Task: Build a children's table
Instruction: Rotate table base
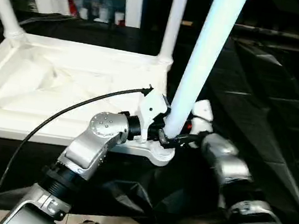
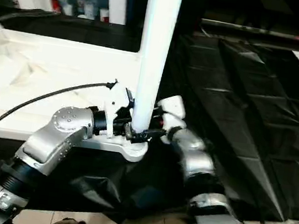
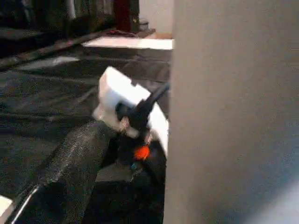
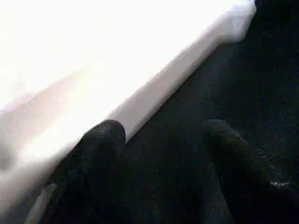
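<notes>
Left end effector (image 1: 163,138): at the base of the near leg (image 1: 203,64), from the left; black fingers spread wide on either side of the leg's foot, whether pressing it cannot be told. Silver left forearm (image 1: 92,143) rises from the lower left, wrist bent toward the leg, a black cable (image 1: 54,118) arching back over it.

Right end effector (image 1: 190,135): meets the same leg from the right, fingers partly parted; a grip on the leg cannot be told. Its wrist view has the two black fingers (image 4: 100,140) apart beside a white edge and black cloth.

Near leg: upright in the near right corner socket (image 1: 160,153).

Table top (image 1: 58,85): white, underside up on the black-draped bench (image 1: 262,105); two more legs (image 1: 173,20) stand in the far corners.
</notes>
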Controlling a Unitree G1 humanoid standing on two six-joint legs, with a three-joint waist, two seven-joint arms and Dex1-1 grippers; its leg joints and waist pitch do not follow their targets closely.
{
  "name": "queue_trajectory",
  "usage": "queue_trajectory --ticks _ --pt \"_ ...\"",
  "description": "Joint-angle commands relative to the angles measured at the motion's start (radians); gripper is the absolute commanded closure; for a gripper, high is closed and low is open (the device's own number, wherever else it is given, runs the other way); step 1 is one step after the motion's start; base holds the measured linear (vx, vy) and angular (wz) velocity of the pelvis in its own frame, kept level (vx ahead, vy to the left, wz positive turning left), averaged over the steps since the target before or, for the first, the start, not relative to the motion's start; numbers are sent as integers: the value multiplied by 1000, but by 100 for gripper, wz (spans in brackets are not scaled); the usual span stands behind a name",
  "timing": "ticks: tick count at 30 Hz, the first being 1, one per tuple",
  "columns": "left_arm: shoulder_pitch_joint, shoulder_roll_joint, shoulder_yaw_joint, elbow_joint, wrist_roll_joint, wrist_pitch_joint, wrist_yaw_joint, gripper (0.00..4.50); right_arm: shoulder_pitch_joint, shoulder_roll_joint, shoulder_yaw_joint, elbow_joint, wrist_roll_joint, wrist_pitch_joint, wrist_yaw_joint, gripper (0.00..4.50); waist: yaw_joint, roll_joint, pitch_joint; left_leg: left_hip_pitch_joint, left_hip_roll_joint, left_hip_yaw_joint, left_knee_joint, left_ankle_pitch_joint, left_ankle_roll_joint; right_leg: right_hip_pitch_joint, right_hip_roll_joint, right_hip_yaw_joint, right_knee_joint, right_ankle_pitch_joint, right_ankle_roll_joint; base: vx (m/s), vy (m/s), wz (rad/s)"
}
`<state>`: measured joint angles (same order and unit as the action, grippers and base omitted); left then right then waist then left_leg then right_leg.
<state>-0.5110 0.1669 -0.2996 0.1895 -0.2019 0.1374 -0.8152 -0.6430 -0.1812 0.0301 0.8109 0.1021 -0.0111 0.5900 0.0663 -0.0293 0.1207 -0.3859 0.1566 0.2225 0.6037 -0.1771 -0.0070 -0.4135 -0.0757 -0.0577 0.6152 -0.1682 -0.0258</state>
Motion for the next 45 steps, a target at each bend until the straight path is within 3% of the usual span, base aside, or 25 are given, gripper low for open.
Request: queue_trajectory --ticks 1,2,4,6,9,10,11,13,14,17,21,22,23,26,30,36,40,41,45 --pt "18 1 -2 -35 -20 -9 -38 6 32 -26 -11 -60 34 2 78 133 16 3 -110 25 81 -43 -60 -108 74 63 -88 54 -51 -60 -281 0 0 0" --pt "31 10 -4 -54 -42 9 -67 6 47 -41 -9 -82 42 8 110 133 21 11 -113 24 81 -44 -59 -105 77 62 -89 52 -50 -50 -288 0 0 0" --pt "60 64 -25 -95 -73 42 -155 6 92 -97 -4 -151 57 26 195 133 31 19 -113 26 81 -45 -59 -121 75 62 -87 52 -50 -64 -289 0 0 0" --pt "69 87 -32 -107 -81 55 -188 6 111 -122 -3 -179 62 33 225 133 35 14 -111 26 81 -42 -60 -138 73 60 -84 51 -55 -94 -283 0 0 0" --pt "72 182 -53 -104 -80 69 -307 6 179 -216 0 -294 91 72 326 133 49 33 -110 32 81 -43 -63 -204 44 55 -82 49 -70 -235 -244 0 0 0" --pt "66 198 -56 -94 -72 64 -325 6 187 -228 -1 -311 94 81 337 133 52 33 -109 36 81 -43 -64 -231 30 52 -81 49 -76 -281 -231 0 0 0" --pt "50 221 -60 -69 -48 45 -345 6 200 -248 0 -336 97 95 353 133 51 38 -107 32 80 -46 -67 -251 18 54 -85 49 -78 -331 -216 0 0 0" --pt "28 243 -67 -30 -9 6 -355 6 210 -267 2 -358 97 107 368 133 51 36 -108 39 79 -48 -68 -275 8 48 -84 50 -89 -394 -182 0 0 0" --pt "-8 269 -79 33 44 -45 -359 6 226 -292 7 -394 98 129 398 133 52 38 -109 39 79 -50 -68 -281 2 47 -88 50 -92 -419 -175 0 0 0" --pt "-49 281 -88 106 82 -81 -356 22 239 -318 21 -431 98 149 434 133 53 40 -111 39 78 -54 -69 -285 -6 48 -91 48 -97 -464 -141 0 0 0" --pt "-103 295 -109 187 113 -115 -390 41 265 -370 50 -518 106 200 487 133 56 39 -113 35 80 -56 -71 -269 3 49 -90 45 -95 -443 -143 0 0 0" --pt "-108 295 -111 194 114 -115 -398 46 267 -377 53 -530 108 209 494 133 55 38 -114 32 81 -57 -71 -264 2 50 -92 45 -92 -430 -148 0 0 0" --pt "-120 292 -116 218 119 -123 -414 81 274 -390 60 -557 113 229 512 133 55 37 -114 30 81 -57 -71 -259 8 51 -92 43 -91 -410 -162 0 0 0" --pt "-145 286 -132 290 139 -153 -446 83 289 -417 75 -611 120 266 550 133 58 36 -116 30 80 -53 -67 -240 19 51 -91 45 -88 -366 -176 0 0 0" --pt "-158 275 -137 346 151 -174 -460 131 296 -430 78 -632 121 285 559 133 61 34 -120 27 82 -51 -64 -202 33 52 -93 45 -78 -287 -201 0 0 0" --pt "-179 263 -137 417 170 -210 -462 180 309 -451 93 -670 123 322 575 133 66 32 -119 25 82 -51 -63 -193 43 53 -93 42 -77 -281 -207 0 0 0" --pt "-188 263 -135 446 177 -221 -473 184 320 -465 108 -694 121 347 598 133 71 33 -115 28 85 -52 -65 -216 35 51 -97 44 -83 -329 -197 0 0 0" --pt "-191 263 -131 457 180 -226 -478 218 324 -470 114 -702 123 356 605 133 72 33 -114 28 84 -52 -65 -226 34 50 -97 44 -85 -344 -190 0 0 0" --pt "-195 267 -129 486 185 -237 -499 233 330 -473 119 -714 126 367 606 133 76 34 -113 31 86 -53 -67 -238 24 47 -99 44 -89 -367 -185 0 0 0"
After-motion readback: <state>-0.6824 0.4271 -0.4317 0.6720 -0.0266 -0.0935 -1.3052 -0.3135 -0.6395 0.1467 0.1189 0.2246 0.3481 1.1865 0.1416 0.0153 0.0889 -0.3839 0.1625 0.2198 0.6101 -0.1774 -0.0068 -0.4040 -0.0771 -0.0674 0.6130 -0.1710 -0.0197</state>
